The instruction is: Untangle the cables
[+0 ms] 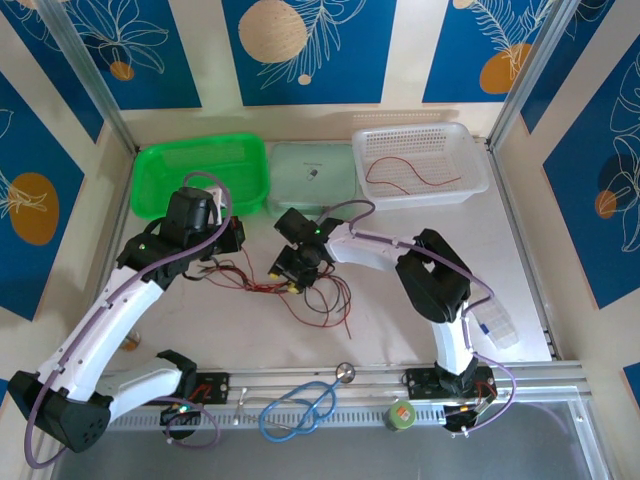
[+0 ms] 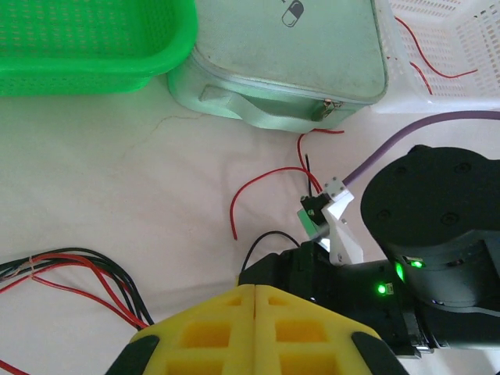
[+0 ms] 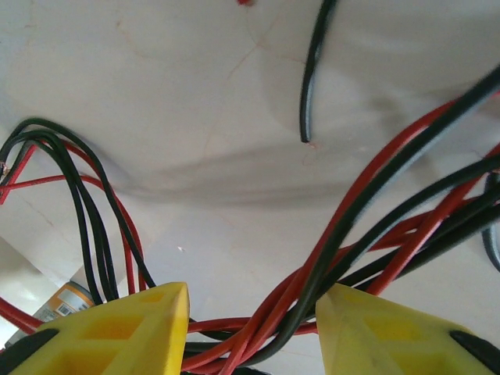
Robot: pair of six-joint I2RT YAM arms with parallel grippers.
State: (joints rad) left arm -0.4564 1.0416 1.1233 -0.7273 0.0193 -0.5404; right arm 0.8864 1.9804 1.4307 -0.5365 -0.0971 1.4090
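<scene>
The cables (image 1: 300,285) are a tangle of thin red and black wires on the white table, between the two arms. My left gripper (image 1: 235,238) sits at the tangle's left end. In the left wrist view its yellow fingers (image 2: 255,312) are pressed shut, with a bunch of the cables (image 2: 70,273) on the table to their left. I see nothing between the pads. My right gripper (image 1: 290,268) is over the tangle's middle. It is open (image 3: 250,312), and a twisted bundle of red and black cables (image 3: 367,226) runs through the gap, leaning on the right finger.
At the back stand a green basket (image 1: 200,148), a pale green case (image 1: 312,175) and a white basket (image 1: 476,150) holding a red wire (image 1: 410,178). A blue stethoscope (image 1: 300,405) and a small green roll (image 1: 402,415) lie by the arm bases. A loose red wire (image 2: 266,183) lies near the case.
</scene>
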